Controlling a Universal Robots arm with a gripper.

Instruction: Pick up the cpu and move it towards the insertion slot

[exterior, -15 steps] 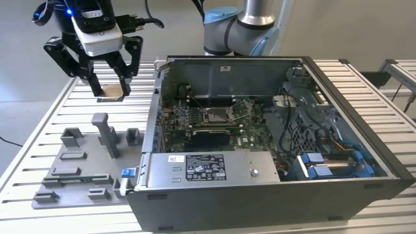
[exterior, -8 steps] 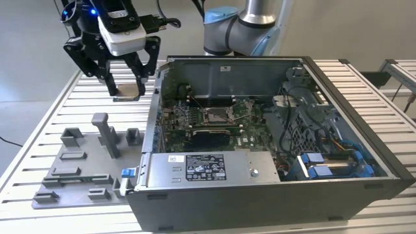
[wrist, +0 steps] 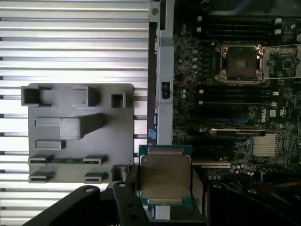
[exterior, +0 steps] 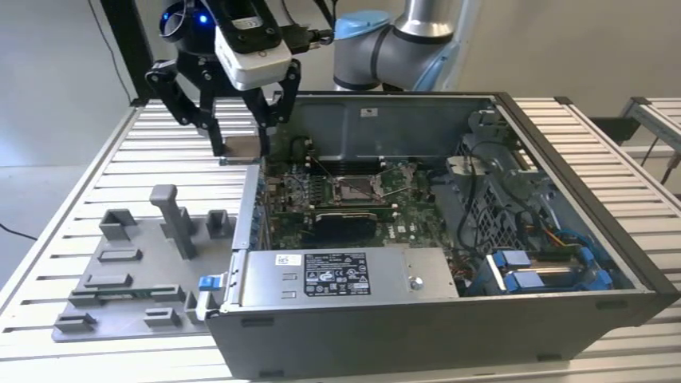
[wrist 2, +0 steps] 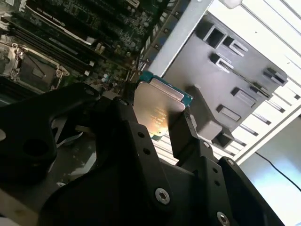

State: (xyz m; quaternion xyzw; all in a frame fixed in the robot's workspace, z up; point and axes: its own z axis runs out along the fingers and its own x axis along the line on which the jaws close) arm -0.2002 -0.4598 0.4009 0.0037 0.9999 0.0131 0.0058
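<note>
The black jaws grip the small square silvery-topped, green-rimmed cpu point(exterior: 244, 148) by its edges, flat above the ribbed metal table point(exterior: 107, 159), seemingly to keep it level for the silver-framed insertion slot point(exterior: 356, 187) at four o'clock in the exterior view

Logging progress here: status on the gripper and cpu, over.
Gripper shut on cpu, held aloft. Cpu over the case wall, short of the slot. Slot uncovered, nothing seen in the way.

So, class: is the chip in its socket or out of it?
Out: the gripper holds the chip; the socket sits bare, apart from it.
</note>
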